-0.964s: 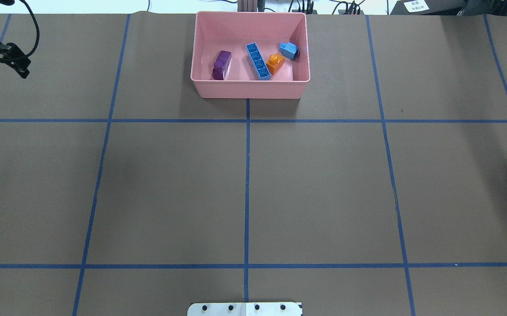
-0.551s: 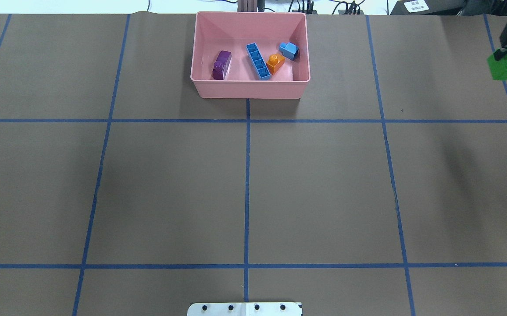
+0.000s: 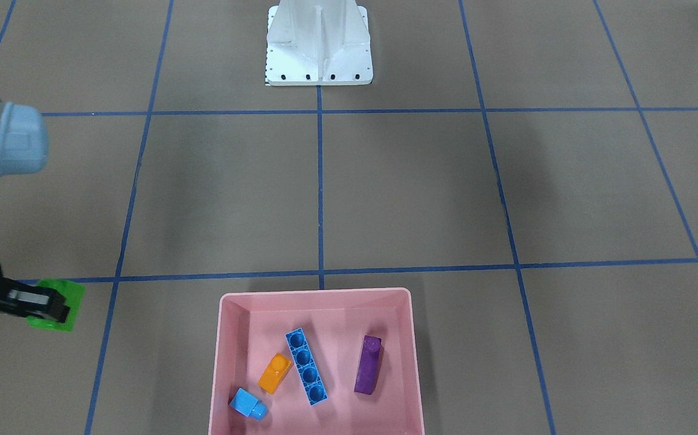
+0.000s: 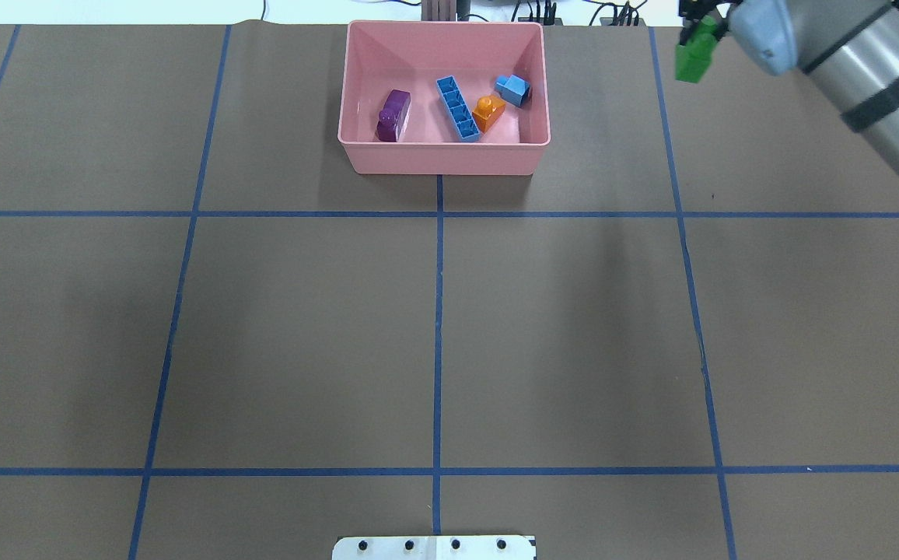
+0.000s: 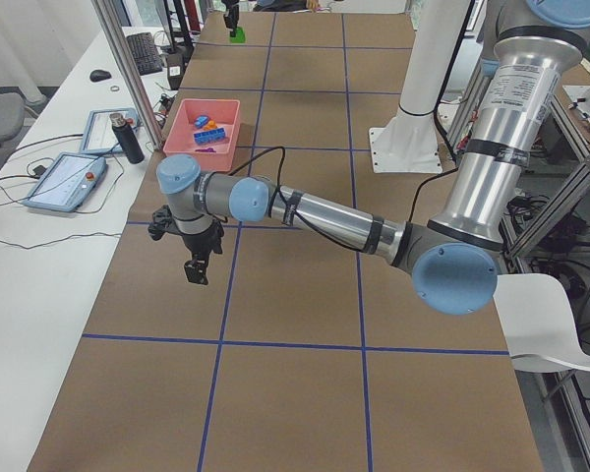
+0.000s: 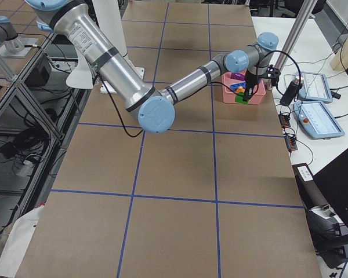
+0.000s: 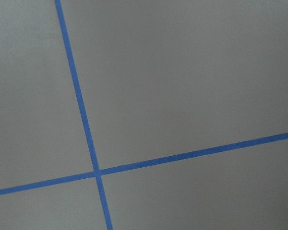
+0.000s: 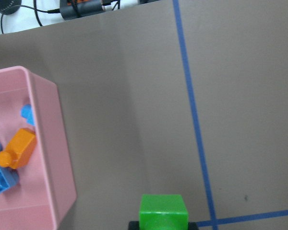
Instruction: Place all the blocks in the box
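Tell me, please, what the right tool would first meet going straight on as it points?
Probably bare table beside the box, not inside it; the green brick in the right tool would touch first.

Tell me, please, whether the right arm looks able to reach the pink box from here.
Probably yes: the right gripper, shut on the green brick, hangs beside the box, with only bare table between.
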`<state>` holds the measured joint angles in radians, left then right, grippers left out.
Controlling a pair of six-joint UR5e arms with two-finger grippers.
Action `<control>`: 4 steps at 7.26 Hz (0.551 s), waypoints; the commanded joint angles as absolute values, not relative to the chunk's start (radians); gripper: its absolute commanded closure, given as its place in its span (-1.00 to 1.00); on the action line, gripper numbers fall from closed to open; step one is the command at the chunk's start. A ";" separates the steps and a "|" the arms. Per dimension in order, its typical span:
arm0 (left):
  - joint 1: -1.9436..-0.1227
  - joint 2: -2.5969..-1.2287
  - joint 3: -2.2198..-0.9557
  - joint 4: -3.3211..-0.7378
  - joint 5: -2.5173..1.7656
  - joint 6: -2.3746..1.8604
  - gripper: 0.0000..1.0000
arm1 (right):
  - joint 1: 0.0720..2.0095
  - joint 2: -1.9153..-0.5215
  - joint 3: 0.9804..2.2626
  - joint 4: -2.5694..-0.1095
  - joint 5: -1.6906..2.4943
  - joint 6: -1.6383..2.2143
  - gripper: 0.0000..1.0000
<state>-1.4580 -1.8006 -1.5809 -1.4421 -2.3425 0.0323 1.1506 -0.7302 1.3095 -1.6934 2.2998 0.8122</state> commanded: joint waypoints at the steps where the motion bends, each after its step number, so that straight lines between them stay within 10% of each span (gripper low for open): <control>1: -1.466 -1.786 -1.582 -1.447 -2.356 0.038 -1.00 | 1.045 -0.544 1.144 -1.627 2.206 0.954 1.00; 4: -1.466 -1.786 -1.585 -1.447 -2.356 0.037 -1.00 | 0.956 -0.421 0.867 -1.345 2.042 1.137 1.00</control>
